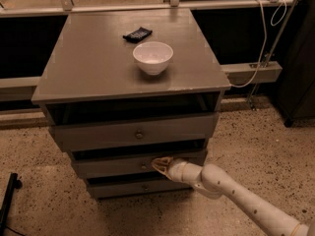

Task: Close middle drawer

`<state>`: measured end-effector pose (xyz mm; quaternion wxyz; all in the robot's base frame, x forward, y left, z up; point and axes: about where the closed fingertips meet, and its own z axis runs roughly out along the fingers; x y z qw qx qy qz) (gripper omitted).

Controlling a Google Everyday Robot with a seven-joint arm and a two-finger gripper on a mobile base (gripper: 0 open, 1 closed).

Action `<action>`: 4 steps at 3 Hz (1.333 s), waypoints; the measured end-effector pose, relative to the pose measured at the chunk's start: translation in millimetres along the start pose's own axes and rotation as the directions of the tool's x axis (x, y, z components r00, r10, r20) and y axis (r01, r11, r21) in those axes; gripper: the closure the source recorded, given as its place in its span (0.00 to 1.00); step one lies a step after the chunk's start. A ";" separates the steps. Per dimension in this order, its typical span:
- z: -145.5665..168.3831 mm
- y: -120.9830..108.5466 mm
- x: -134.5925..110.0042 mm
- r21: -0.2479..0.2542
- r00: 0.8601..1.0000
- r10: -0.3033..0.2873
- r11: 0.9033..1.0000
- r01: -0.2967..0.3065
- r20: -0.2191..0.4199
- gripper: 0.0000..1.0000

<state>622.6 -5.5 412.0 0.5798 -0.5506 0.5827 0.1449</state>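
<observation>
Camera view: middle drawer (108, 167) is still partly open, its front well proud beneath the top drawer (98, 134). Gripper (158, 164), jaws apparently closed on nothing, presses the front beside the knob (144, 167). Risks: an off-centre push could rack and jam the drawer, or the tip could slip off.

so the arm (236, 195) is a smooth off-white tube, rounded joints, few tiny dark dots; tan gripper (159, 163) sits at the middle drawer (108, 167) front
</observation>
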 end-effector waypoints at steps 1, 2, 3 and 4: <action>1.6 -1.6 -1.4 0.001 1.000 -0.007 1.000 0.007 0.004 1.00; -2.8 0.7 -4.4 -0.024 0.995 -0.081 0.996 0.082 0.054 1.00; -29.9 22.8 -7.1 -0.131 0.986 -0.128 0.981 0.141 0.106 1.00; -73.1 41.9 -9.8 -0.208 0.985 -0.111 0.969 0.136 0.130 1.00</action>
